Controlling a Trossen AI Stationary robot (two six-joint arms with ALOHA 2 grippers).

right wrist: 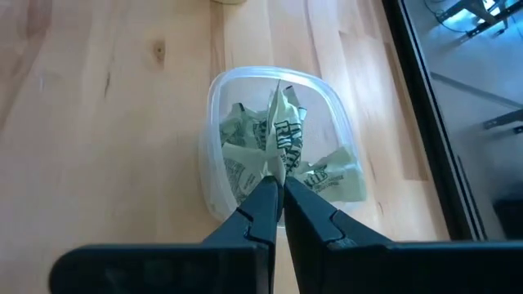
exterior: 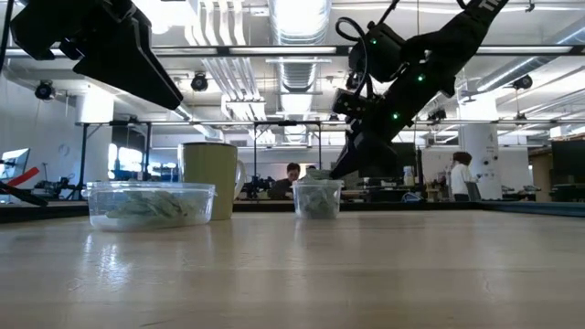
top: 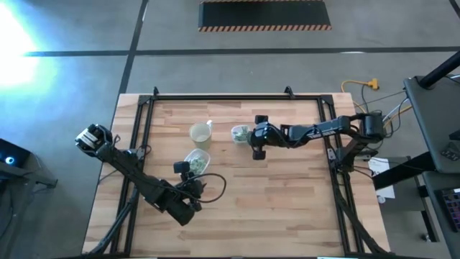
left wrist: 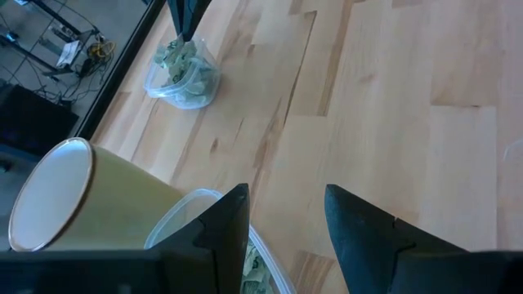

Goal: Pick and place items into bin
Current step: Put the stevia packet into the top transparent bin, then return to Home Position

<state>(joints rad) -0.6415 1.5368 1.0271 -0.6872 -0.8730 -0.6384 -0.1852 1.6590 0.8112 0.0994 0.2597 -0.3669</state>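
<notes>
Over wooden table (top: 287,208), pinching one wrapped item (right wrist: 280,131) tight in closed right end effector (right wrist: 281,184) just above small clear bin (right wrist: 214,106) holding several, hovering left end effector (left wrist: 286,216) partly open over wider tub (exterior: 151,186) holding more, seemingly progressing only partway.

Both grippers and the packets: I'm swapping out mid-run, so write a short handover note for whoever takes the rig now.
Right gripper: shut on a packet, right above the small tub.
Left gripper: open, empty, over the edge of the large tub.
Packets: some in the small tub, some in the large tub. The cup stands beside the large tub.
Done: one packet pinched. Whether it is going in or coming out cannot be told.
Left: packets sit in both tubs; which tub is the bin is not clear, so confirm before continuing.
</notes>
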